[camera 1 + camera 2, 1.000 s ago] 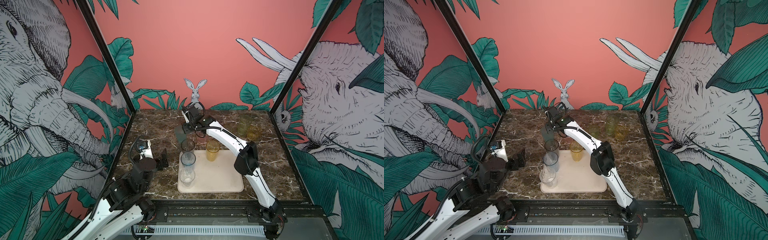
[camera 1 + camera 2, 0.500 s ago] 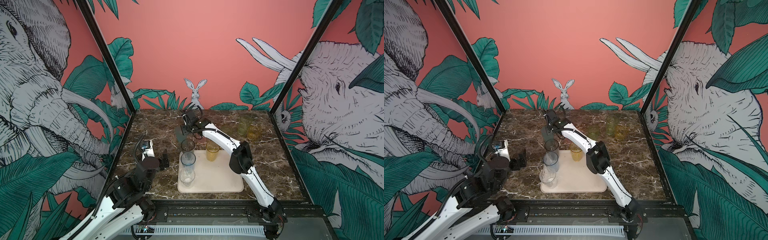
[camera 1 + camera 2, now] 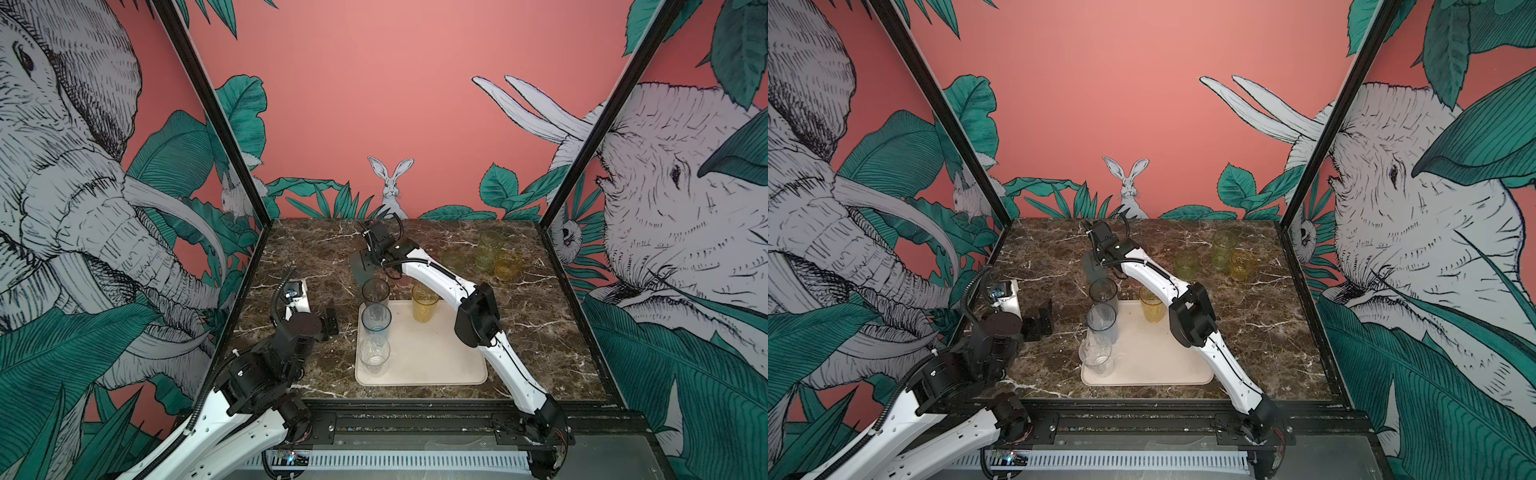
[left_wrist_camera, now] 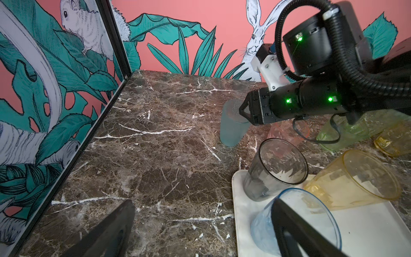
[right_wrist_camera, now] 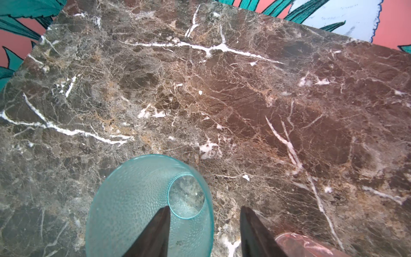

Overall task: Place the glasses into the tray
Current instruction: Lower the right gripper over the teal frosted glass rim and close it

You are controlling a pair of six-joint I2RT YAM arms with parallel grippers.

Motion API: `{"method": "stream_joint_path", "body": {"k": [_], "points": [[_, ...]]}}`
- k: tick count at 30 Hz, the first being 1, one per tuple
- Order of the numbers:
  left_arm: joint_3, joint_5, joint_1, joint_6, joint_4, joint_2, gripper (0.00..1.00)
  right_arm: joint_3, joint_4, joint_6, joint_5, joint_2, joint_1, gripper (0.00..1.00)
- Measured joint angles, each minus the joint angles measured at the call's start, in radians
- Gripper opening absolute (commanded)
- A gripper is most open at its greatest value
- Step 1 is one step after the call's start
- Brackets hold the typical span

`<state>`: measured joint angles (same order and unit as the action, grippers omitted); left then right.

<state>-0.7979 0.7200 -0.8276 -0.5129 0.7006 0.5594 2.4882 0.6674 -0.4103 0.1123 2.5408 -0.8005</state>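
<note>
The cream tray (image 3: 440, 365) (image 3: 1167, 368) holds a smoky grey glass (image 3: 375, 293) at its far left corner. In front of that stand a blue glass (image 3: 376, 319) and a clear glass (image 3: 374, 354), with an amber glass (image 3: 424, 305) to the right. My right gripper (image 5: 204, 208) is open over a teal glass (image 5: 138, 207) (image 3: 360, 266) standing behind the tray. One finger (image 5: 155, 231) is inside it and the other is outside its wall. A pink glass (image 5: 309, 244) stands beside it. My left gripper (image 4: 204, 222) (image 3: 331, 320) hangs wide open and empty left of the tray.
At the back right of the marble table (image 3: 540, 316) stand a short green glass (image 3: 453, 261), a tall green glass (image 3: 489, 249) and a short amber glass (image 3: 508, 264). The right forearm (image 3: 432, 272) crosses above the tray's far edge. Wall panels close in both sides.
My right gripper has moved a little forward and down onto the teal glass, and its elbow has swung left. The left arm has barely shifted.
</note>
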Motion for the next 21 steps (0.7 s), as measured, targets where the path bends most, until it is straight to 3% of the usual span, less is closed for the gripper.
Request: {"method": "stream_joint_path", "body": {"k": [8, 16, 21], "points": [[0.000, 0.003, 0.000, -0.003, 0.005, -0.005, 0.96, 0.016, -0.017, -0.007, -0.011, 0.024, 0.000, 0.45], [0.000, 0.007, 0.000, -0.009, 0.006, -0.005, 0.96, 0.019, -0.029, -0.009, -0.021, 0.032, 0.000, 0.25], [0.000, 0.010, 0.000, -0.014, 0.016, -0.006, 0.96, 0.019, -0.031, -0.009, -0.027, 0.032, 0.000, 0.18]]}}
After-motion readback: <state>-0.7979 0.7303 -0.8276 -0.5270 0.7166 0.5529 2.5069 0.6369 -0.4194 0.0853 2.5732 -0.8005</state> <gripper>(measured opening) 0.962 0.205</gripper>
